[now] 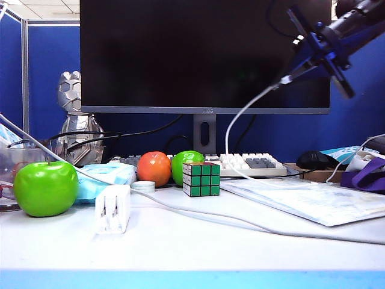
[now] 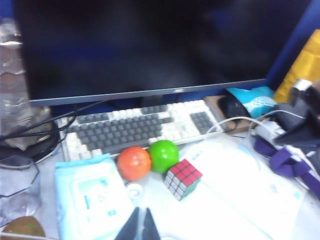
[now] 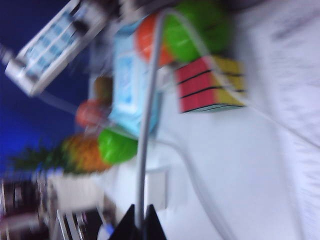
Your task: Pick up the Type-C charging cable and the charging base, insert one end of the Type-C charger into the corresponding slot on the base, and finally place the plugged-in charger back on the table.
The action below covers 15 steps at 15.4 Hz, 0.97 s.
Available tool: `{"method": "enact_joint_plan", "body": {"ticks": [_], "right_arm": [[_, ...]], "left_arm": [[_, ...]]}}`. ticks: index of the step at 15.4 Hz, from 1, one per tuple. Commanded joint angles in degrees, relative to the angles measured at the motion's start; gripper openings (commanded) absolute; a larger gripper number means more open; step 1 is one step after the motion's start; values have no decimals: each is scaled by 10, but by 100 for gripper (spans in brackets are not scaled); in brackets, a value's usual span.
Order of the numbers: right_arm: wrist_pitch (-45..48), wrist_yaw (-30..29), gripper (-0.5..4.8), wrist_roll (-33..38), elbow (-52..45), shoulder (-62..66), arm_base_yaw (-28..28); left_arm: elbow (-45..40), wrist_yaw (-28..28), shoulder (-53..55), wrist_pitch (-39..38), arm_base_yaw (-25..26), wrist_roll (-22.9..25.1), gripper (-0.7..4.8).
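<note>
The charging base (image 1: 112, 209), a small white block, stands on the table (image 1: 192, 253) near the front left; in the blurred right wrist view the charging base (image 3: 155, 187) lies just beyond the fingertips. My right gripper (image 1: 283, 80) hangs high at the right in front of the monitor, shut on the Type-C charging cable (image 1: 240, 114), which droops in a curve toward the keyboard. In the right wrist view that cable (image 3: 145, 125) runs straight out from between the closed tips of the right gripper (image 3: 139, 216). My left gripper (image 2: 141, 223) is shut and empty, above the table beside the tissue pack; the exterior view does not show it.
A green apple (image 1: 46, 188), light-blue tissue pack (image 1: 102, 177), orange-red apple (image 1: 154, 168) and Rubik's cube (image 1: 201, 179) line the middle. Behind stand the keyboard (image 1: 249, 164), monitor (image 1: 204, 54) and mouse (image 1: 313, 159). Papers (image 1: 313, 201) lie right; a thicker white cord (image 1: 198, 214) crosses the table.
</note>
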<state>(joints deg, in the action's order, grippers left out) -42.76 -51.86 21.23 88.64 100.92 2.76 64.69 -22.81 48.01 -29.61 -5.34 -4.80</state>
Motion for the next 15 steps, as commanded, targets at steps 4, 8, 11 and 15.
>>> {"method": "enact_joint_plan", "body": {"ticks": [4, 8, 11, 15], "right_arm": [[13, -46, -6, -55, 2, -3, 43], [13, -48, -6, -80, 3, -17, 45], [26, -50, -6, -93, 3, -28, 45], [54, -59, -6, -125, 3, -46, 45]], "left_arm": [[3, -57, 12, -44, -22, -2, -5], [3, -5, 89, -104, -127, -82, -5], [3, -4, 143, -110, -147, -159, -5], [3, -2, 214, -117, -156, -209, 3]]}}
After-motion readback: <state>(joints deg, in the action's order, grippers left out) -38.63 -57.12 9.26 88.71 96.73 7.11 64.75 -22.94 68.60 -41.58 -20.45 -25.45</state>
